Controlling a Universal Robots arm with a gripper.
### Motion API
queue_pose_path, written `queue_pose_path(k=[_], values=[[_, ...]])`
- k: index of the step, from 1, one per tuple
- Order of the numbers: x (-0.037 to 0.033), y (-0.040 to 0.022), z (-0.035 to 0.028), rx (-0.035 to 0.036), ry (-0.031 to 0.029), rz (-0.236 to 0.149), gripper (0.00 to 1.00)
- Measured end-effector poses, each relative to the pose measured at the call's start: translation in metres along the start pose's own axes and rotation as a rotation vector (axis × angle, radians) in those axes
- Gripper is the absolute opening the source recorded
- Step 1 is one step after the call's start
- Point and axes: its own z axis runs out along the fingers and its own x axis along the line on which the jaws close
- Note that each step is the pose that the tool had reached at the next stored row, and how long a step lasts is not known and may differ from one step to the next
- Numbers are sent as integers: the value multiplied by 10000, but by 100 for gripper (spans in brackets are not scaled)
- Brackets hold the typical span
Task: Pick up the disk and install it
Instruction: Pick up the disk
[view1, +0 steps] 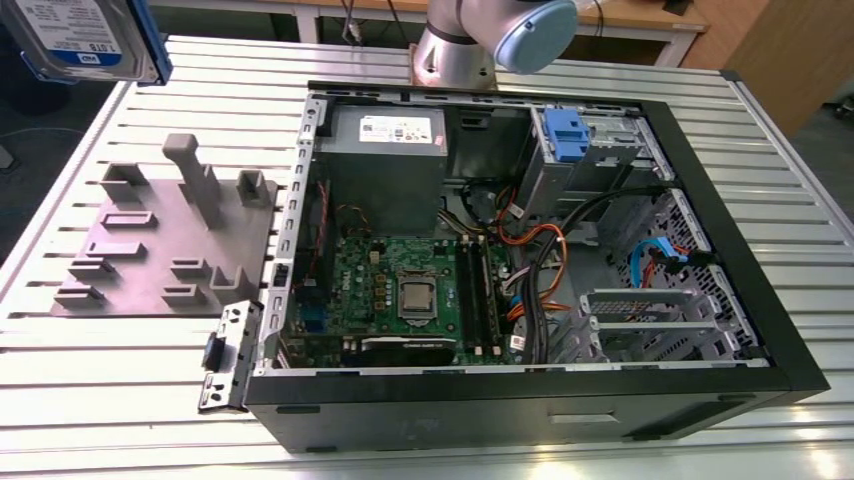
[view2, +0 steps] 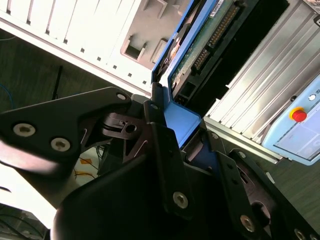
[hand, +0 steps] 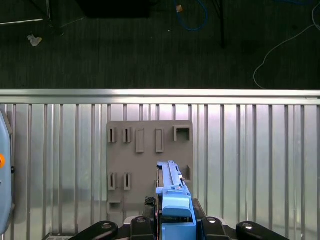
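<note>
- Black two-fingered hand is clenched on the bright blue plastic bracket framing the flat silver-grey metal disk, which it carries edge-on (probably to suit sliding it into a bay).
- Disk hangs well above the grey slotted holder plate on the ribbed aluminium desk.
- Open black computer case lies beside the plate; orange and black cables crowd its drive area.

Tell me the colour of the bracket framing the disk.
Bright blue bracket, clearest in the first wrist view, where the tool holds the disk.
</note>
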Motion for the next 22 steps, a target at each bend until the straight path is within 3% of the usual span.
queue_pose_path(k=[22], values=[[-1,-101,-1,-1,1,0,36]])
